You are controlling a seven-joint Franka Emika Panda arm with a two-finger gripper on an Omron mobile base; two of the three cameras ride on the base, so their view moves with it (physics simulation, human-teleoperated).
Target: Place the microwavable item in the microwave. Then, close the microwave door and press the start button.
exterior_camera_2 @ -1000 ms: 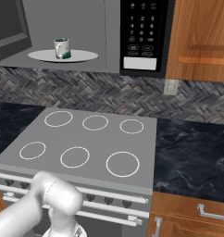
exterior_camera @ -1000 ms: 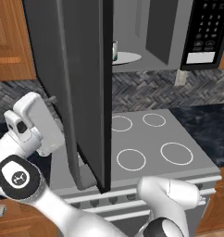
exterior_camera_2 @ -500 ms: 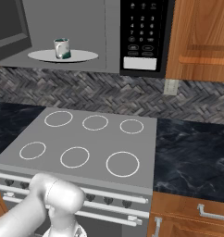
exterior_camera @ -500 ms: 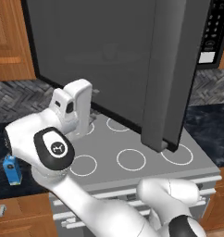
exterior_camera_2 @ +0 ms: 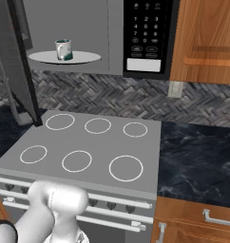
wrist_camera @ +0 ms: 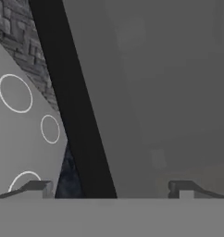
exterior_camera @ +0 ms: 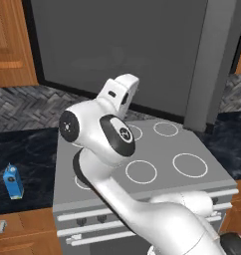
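- Right now my gripper (wrist_camera: 109,187) is spread wide and grasping nothing; in the hand view its two dark tips stand far apart at the bottom.
- Straight ahead of the tips I see the door (wrist_camera: 151,92), its grey glass close in front of the hand and its black frame running diagonally just to the hand's left.
- Past that frame, farther to the hand's left, lies the stove (wrist_camera: 21,139) with its white burner rings, and beyond it a strip of herringbone backsplash (wrist_camera: 12,28).
- From the left base view I see my wrist raised against the door's face, above the stove's back edge; I cannot tell whether it touches the glass.
- My mug (exterior_camera_2: 63,49) sits upright on the turntable (exterior_camera_2: 86,57) inside the microwave (exterior_camera_2: 88,33), on the far side of the door from the hand.
- Beside the cavity is the keypad (exterior_camera_2: 146,35).
- A blue carton (exterior_camera: 13,181) stands on the dark counter (exterior_camera: 23,154), well apart from the hand.
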